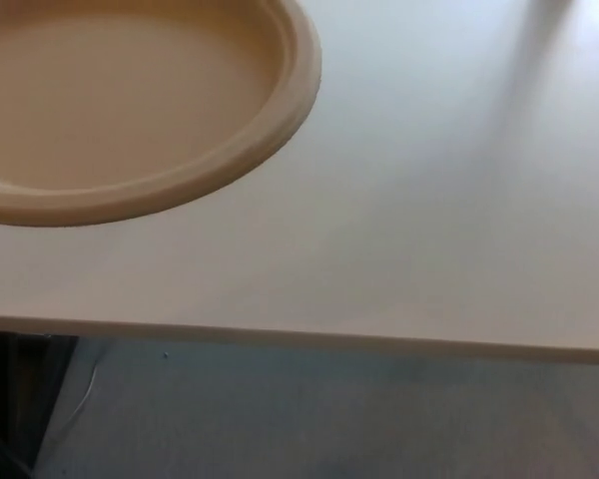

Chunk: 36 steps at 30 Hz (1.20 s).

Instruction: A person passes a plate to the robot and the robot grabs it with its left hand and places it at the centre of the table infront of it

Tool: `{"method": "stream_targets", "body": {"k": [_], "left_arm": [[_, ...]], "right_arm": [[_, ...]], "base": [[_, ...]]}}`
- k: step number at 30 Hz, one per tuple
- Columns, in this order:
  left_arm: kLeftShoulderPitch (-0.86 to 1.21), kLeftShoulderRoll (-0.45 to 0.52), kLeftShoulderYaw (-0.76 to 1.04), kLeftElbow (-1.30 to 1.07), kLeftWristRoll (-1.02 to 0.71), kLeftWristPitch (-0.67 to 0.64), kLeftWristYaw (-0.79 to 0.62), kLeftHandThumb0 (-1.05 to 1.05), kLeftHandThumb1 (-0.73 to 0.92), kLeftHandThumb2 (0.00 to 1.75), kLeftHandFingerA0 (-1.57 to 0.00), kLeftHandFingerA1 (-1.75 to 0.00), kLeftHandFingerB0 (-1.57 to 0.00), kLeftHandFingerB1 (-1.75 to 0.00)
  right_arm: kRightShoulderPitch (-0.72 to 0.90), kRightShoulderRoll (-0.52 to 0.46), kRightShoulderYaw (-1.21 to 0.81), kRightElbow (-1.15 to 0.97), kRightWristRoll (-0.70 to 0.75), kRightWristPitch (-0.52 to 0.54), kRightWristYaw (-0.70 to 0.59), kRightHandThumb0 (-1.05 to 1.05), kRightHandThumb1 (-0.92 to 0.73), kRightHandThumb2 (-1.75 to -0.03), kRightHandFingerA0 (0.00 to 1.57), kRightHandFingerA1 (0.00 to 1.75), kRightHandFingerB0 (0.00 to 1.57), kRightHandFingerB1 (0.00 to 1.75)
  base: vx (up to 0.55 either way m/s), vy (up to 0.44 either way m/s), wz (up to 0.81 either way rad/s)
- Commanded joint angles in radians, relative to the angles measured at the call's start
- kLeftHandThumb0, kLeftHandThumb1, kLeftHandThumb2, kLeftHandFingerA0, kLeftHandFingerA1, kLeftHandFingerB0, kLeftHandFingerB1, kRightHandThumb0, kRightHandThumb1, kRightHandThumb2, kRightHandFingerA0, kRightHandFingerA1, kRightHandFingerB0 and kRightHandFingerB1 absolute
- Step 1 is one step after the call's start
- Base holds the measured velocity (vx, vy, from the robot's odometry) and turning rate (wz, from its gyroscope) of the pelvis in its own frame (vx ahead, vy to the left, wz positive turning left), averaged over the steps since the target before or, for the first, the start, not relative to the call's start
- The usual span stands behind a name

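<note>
Head view, plate [120, 100]: tan, round, shallow, lying flat and upright on the desk [429, 220], hollow facing up; cut off by the top and left edges of the picture, only the lower-right arc of the rim in full sight.
Head view, plate position: toward the far-left part of the visible desk, set back from the near edge, with bare desk between rim and edge.
Head view, desk: pale, smooth, near edge running across the lower picture; grey floor [329, 419] below it.
Head view, left hand: out of sight; fingers apart or together impossible to say.
Head view, right hand: out of sight as well; same answer, cannot tell.
Head view, person: none visible.
Step in hand, judged: plate already resting on the desk, apparently untouched; placement probably at or near its end, though centre of the desk impossible to confirm from this narrow view.
Doing it well, judged: leave the plate flat and still, lift away straight up clear of the rim, avoid dragging or tipping it.
Pointing and long axis: round, so no long axis and no heading; only orientation worth noting is open side up, base down.
</note>
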<state>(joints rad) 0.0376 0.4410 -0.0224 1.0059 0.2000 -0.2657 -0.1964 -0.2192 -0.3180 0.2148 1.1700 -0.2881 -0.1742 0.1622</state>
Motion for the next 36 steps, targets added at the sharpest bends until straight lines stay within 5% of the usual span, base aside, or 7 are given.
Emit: {"method": "stream_targets", "body": {"k": [1,11,20,24,25,29,36], "left_arm": [[0.029,0.02,-0.014,-0.001,0.015,-0.11,0.031,-0.71,0.58,0.87,-0.15,-0.43,-0.07,-0.38],[0.339,-0.028,0.031,-0.574,0.155,-0.519,0.336,-0.73,0.52,0.83,-0.21,-0.42,-0.1,-0.38],[0.562,-0.271,0.321,-1.305,0.247,-0.836,0.365,-0.75,0.53,0.85,-0.16,-0.42,-0.07,-0.32],[0.521,-0.349,0.409,-1.504,0.167,-0.894,0.336,-0.8,0.52,0.86,-0.15,-0.43,-0.07,-0.32],[0.525,-0.359,0.414,-1.532,0.152,-0.894,0.332,-0.79,0.63,0.61,-0.21,-0.32,-0.09,-0.26],[0.573,-0.342,0.321,-1.692,-0.009,-0.777,0.299,-0.72,0.9,0.68,-0.22,-0.41,-0.25,-0.3],[0.483,-0.303,0.442,-1.742,-0.097,-0.851,0.298,-0.81,0.88,0.68,-0.28,-0.4,-0.24,-0.3]], "right_arm": [[0.001,-0.018,0.01,0.021,-0.014,-0.038,0.013,-0.76,-0.82,-0.64,0.25,0.54,0.21,0.41],[0.003,-0.019,0.01,0.034,-0.014,-0.037,0.025,-0.75,-0.81,-0.64,0.27,0.52,0.22,0.41],[0.023,-0.02,0.019,0.052,-0.027,-0.05,0.025,-0.78,-0.81,-0.64,0.27,0.53,0.23,0.42],[0.03,-0.023,0.019,0.052,-0.029,-0.05,0.023,-0.76,-0.81,-0.64,0.29,0.54,0.23,0.42],[0.035,-0.025,0.019,0.051,-0.028,-0.05,0.024,-0.76,-0.81,-0.64,0.26,0.55,0.23,0.43],[0.037,-0.026,0.025,0.06,-0.036,-0.054,0.02,-0.8,-0.81,-0.64,0.26,0.56,0.22,0.44],[0.037,-0.02,0.029,0.063,-0.039,-0.043,0.017,-0.77,-0.8,-0.64,0.26,0.54,0.22,0.43]], "base": [[0.0,0.0,0.0],[0.0,0.0,0.0],[0.0,0.0,0.0],[0.0,0.0,0.0],[0.0,0.0,0.0],[0.0,0.0,0.0],[0.0,0.0,0.0]]}}
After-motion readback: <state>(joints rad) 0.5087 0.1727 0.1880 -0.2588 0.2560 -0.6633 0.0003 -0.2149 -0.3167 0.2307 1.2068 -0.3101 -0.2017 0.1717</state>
